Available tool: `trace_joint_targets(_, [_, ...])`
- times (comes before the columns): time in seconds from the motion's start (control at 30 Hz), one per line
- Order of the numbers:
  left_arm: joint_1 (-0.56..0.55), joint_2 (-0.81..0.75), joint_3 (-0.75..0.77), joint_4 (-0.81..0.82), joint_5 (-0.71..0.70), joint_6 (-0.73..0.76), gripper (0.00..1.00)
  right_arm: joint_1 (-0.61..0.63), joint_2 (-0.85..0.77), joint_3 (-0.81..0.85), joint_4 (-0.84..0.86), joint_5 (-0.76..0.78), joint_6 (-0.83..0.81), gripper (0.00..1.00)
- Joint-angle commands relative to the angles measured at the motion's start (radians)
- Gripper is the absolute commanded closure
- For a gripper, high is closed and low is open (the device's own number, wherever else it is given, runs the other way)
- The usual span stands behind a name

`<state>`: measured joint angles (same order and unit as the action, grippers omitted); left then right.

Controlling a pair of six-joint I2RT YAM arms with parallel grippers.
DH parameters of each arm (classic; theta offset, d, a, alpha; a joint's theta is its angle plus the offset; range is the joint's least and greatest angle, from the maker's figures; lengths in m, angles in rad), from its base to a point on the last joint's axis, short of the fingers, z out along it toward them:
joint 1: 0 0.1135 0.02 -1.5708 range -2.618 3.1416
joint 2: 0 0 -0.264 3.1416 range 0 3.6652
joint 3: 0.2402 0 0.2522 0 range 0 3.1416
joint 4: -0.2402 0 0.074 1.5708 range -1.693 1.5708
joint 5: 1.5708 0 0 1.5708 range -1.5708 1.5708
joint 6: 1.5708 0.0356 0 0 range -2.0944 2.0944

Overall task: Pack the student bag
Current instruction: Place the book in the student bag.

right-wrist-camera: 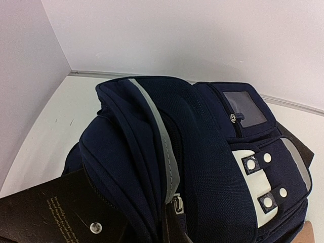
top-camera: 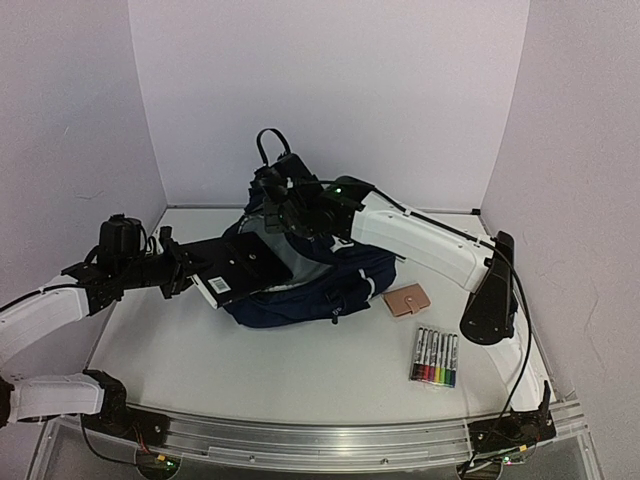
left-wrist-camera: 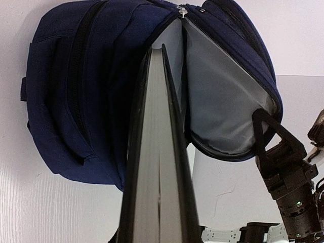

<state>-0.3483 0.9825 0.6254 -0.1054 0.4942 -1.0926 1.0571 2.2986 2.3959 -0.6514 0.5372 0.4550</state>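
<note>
Pale lilac-white walls (top-camera: 330, 90) close in a white table (top-camera: 250, 380), and toward its back centre lies the student bag (top-camera: 330, 295), a large navy-blue fabric backpack with black straps, zip pockets and a light grey lining. It rests slumped on its side with the main zip undone, so the mouth gapes toward the left arm. The left end effector (top-camera: 193, 270) is clamped on the near end of a flat black notebook (top-camera: 245, 265) with a white barcode label. The bag lies directly to the right of it. The notebook's long axis runs from the fingers straight toward the opening, and in the left wrist view its far end sits at or just inside the mouth, edge-on against the grey lining. The right end effector (left-wrist-camera: 264, 126) has its narrow jaws pinched on the rim of the bag's outer flap, reaching in from the right and holding the mouth apart. The left arm is therefore the one placed to push the notebook in, and the move seems to depend on keeping the notebook in line with the gap between flap and back panel. In the right wrist view the bag shows a small clear window pocket and a white patch with dark snaps. A small tan wallet (top-camera: 407, 300) lies just right of the bag, and a clear pack of coloured markers (top-camera: 434, 357) lies nearer the arms, apart from it.
</note>
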Motion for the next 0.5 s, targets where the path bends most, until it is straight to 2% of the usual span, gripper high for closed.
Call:
trace_joint_targets(0.0, [-0.005, 0.013, 0.018, 0.139, 0.031, -0.018, 1.00, 0.008, -0.052, 0.073, 0.277, -0.079, 0.021, 1.00])
trace_joint_targets(0.17, [-0.015, 0.095, 0.049, 0.298, 0.015, -0.025, 1.00, 0.031, -0.068, 0.007, 0.319, -0.215, 0.009, 1.00])
trace_joint_targets(0.47, [-0.054, 0.263, 0.138, 0.434, -0.083, 0.045, 1.00, 0.079, -0.092, -0.011, 0.360, -0.346, 0.086, 1.00])
